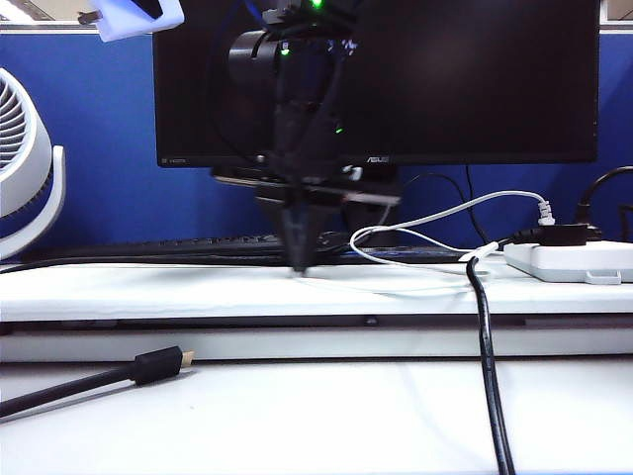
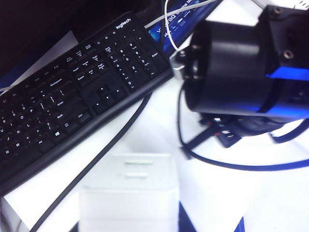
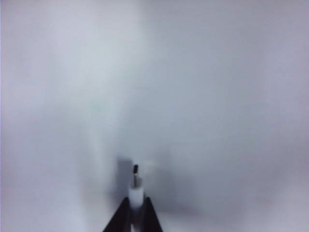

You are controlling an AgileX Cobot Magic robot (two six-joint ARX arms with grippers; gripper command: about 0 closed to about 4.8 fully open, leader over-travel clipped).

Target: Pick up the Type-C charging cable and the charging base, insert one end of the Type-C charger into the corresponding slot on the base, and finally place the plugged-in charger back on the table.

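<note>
Backdrop: a blue partition wall (image 1: 99,148) is standing behind a black monitor (image 1: 475,79), with a white fan (image 1: 25,158) sitting at the left edge.
Counter: the white counter (image 1: 297,416) is lying in the foreground, its raised ledge (image 1: 148,292) running across the scene.
Type-C charging cable: the thin white cable (image 1: 435,216) is looping over the ledge, running from a white power strip (image 1: 574,259) at the right toward the middle; its small plug end (image 3: 136,181) is sticking out past the right jaws.
Right gripper: the right gripper (image 1: 299,259) is pointing straight down onto the ledge near the middle, its jaws pinching together on the cable's plug (the wrist view shows the white plug body wedged between the two dark tips).
Charging base: the white block (image 2: 128,193) is sitting in the left gripper (image 2: 128,220) above the counter, in the top left corner of the exterior view (image 1: 138,18).
Left gripper: the jaws themselves are hardly showing in the wrist view, but they are partly parted and holding the block, raised high.
Keyboard: a black keyboard (image 2: 72,92) is lying on the ledge behind the right arm.
Other cords: a thick black cord (image 1: 490,366) is hanging down over the ledge at right; a black gold-tipped cable (image 1: 158,364) is lying on the lower counter at left.
</note>
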